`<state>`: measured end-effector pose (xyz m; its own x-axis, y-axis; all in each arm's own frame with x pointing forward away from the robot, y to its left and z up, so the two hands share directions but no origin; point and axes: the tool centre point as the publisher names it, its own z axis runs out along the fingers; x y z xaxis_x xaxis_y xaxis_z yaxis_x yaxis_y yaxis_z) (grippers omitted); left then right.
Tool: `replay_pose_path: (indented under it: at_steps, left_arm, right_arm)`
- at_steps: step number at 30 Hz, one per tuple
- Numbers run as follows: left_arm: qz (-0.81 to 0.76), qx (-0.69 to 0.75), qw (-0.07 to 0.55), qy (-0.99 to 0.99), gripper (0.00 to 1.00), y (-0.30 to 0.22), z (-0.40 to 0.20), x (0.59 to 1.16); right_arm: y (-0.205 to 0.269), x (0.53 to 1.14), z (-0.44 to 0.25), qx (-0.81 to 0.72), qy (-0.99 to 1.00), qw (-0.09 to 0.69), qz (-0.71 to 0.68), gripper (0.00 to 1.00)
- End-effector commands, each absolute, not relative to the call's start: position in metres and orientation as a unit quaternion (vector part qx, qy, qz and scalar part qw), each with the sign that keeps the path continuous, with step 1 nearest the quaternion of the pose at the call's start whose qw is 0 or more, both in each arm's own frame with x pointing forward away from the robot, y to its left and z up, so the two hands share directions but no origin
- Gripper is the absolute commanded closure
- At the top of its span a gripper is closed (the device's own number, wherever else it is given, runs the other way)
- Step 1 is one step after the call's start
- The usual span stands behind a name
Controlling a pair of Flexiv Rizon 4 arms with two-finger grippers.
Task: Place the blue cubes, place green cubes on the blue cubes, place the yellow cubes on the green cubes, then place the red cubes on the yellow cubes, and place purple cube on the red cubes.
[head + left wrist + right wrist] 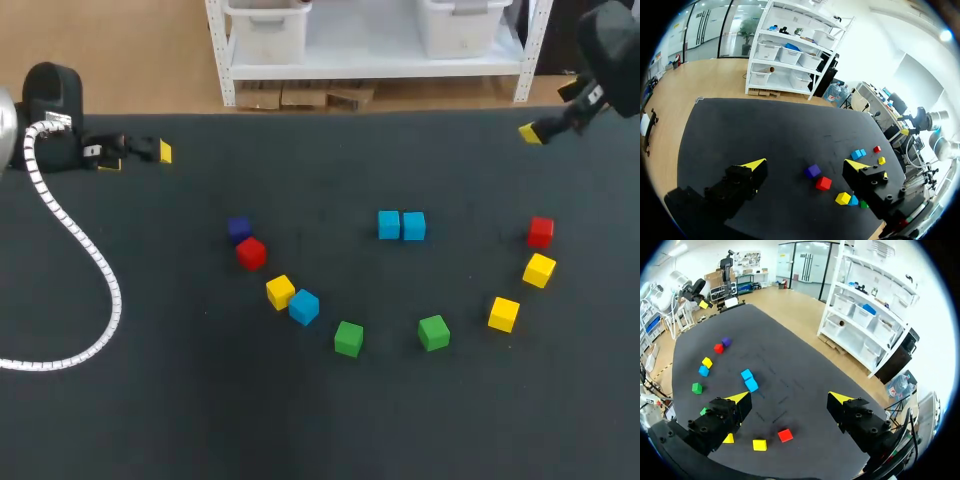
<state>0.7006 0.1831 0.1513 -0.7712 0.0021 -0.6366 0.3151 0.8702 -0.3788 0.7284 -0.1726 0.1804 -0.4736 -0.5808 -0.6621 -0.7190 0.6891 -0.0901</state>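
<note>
Two blue cubes [401, 225] sit side by side mid-table, and a third blue cube [304, 306] touches a yellow cube [281, 291] at front left. The purple cube [239, 229] and a red cube [251, 253] lie just behind those. Two green cubes [348, 338] [434, 332] rest in front. At the right are a red cube [541, 231] and two yellow cubes [539, 270] [503, 313]. My left gripper [138, 158] [805, 165] hangs open at the far left, holding nothing. My right gripper [548, 115] [789, 398] stands open at the far right corner, also with nothing in it.
The cubes form a loose arc on the black table mat [150, 400]. A white ribbed cable [100, 280] from the left arm loops across the mat's left side. The table's back edge [350, 112] runs just behind both grippers.
</note>
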Motion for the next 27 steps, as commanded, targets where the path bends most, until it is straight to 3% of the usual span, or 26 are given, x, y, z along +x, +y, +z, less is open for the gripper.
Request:
replay_pose_path:
  at_steps: [1,27]
  left_arm:
    - [-0.242,0.088,0.329,0.909,0.0,0.184,0.1503,0.7001]
    - [-0.242,0.088,0.329,0.909,0.0,0.184,0.1503,0.7001]
  right_arm:
    - [-0.1774,0.7218,0.1796,-0.369,0.854,0.357,0.086,0.0]
    - [-0.1762,0.7232,0.1766,-0.352,0.86,0.353,0.107,0.0]
